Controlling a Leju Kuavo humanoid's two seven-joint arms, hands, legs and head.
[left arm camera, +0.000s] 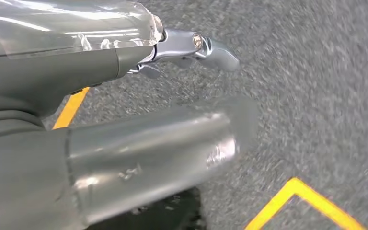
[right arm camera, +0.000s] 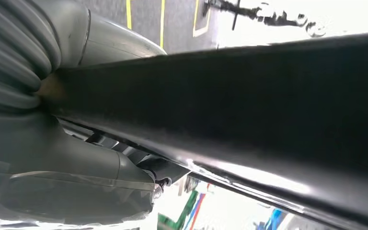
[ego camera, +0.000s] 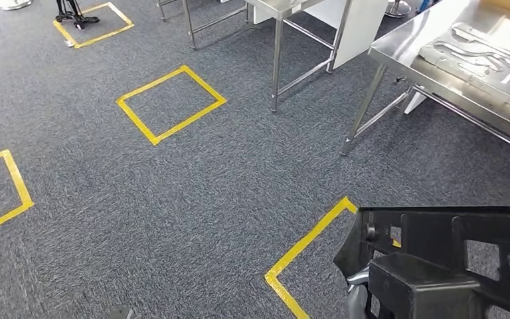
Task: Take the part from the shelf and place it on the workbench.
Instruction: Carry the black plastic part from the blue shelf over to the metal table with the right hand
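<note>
We carry the black part (ego camera: 451,246) gripped in our right robot hand (right arm camera: 76,158), low and level, toward the worktop (ego camera: 438,73); our left robot hand (left arm camera: 191,45) hangs free, holding nothing, fingers apart.

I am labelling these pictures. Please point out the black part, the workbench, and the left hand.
black part (ego camera: 478,239), head view, on its perforated front face.
workbench (ego camera: 398,54), head view, on its steel front edge.
left hand (left arm camera: 148,153), left wrist view, on the thick thumb.
</note>
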